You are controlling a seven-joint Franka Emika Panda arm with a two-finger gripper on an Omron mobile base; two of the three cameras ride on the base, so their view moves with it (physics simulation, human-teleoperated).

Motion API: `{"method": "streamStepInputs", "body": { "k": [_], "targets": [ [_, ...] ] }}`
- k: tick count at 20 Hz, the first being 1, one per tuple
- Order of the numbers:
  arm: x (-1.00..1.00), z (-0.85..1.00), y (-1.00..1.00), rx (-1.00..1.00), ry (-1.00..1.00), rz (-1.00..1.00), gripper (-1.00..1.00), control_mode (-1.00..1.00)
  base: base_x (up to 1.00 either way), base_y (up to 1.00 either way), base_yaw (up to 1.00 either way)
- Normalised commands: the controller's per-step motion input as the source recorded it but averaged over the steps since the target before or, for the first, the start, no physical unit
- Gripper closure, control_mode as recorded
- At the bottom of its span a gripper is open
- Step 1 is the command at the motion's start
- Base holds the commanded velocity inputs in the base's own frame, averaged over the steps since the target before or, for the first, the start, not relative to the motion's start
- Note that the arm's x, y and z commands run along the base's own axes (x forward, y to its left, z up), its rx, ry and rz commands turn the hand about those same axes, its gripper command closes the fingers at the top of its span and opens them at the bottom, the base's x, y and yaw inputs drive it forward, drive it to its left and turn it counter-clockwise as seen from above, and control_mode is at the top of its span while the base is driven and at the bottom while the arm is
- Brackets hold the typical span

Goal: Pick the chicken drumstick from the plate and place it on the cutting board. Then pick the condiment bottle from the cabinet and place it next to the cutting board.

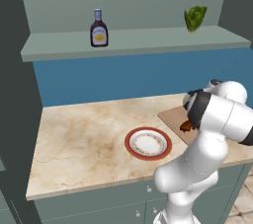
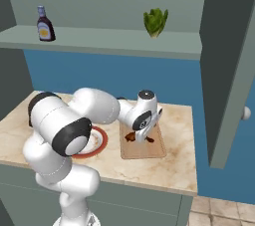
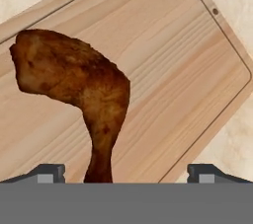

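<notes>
From the left base view we see the plate (image 1: 147,143) sitting bare on the marble table (image 1: 79,139), while the chicken drumstick (image 1: 186,126) lies on the cutting board (image 1: 173,118) just beside it, partly hidden behind the arm's elbow; up on the cabinet (image 1: 133,42) shelf the condiment bottle (image 1: 99,29) stands upright, well apart from a green leafy vegetable (image 1: 195,18) farther along. In the right base view we find the gripper (image 2: 144,135) low over the board (image 2: 149,148), with the drumstick (image 2: 132,136) lying just beside its tips, the plate's rim (image 2: 101,143) peeking from behind the arm, and the bottle (image 2: 45,24) and leafy vegetable (image 2: 156,22) on the shelf above. In the hand view the drumstick (image 3: 74,82) rests flat on the wood (image 3: 173,70), its thin bone end pointing toward us between the two fingertips (image 3: 49,172), and the jaws stand wide, touching nothing. We judge the first step done: the meat is released on the board. Next we need to lift clear, swing up to the shelf and close on the bottle's body without tipping it.
</notes>
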Motion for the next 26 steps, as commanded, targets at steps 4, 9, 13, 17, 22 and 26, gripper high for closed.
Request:
{"method": "streamStepInputs", "body": {
  "k": [4, 9, 13, 17, 22, 26],
  "targets": [
    [-0.13, 0.07, 0.14, 0.00, -0.01, 0.00, -1.00, -1.00, 0.00, 0.00, 0.00],
    [-0.07, 0.13, 0.26, 0.00, 0.00, 0.02, -1.00, -1.00, 0.00, 0.00, 0.00],
    [-0.02, 0.21, 0.25, 0.03, 0.00, 0.02, -1.00, -1.00, 0.00, 0.00, 0.00],
    [-0.01, 0.28, 0.22, 0.05, 0.00, 0.01, -1.00, -1.00, 0.00, 0.00, 0.00],
    [-0.05, 0.31, 0.21, 0.06, 0.00, 0.02, -1.00, -1.00, 0.00, 0.00, 0.00],
    [-0.05, 0.27, 0.25, 0.06, 0.00, 0.03, -1.00, -1.00, 0.00, 0.00, 0.00]
  ]
}}
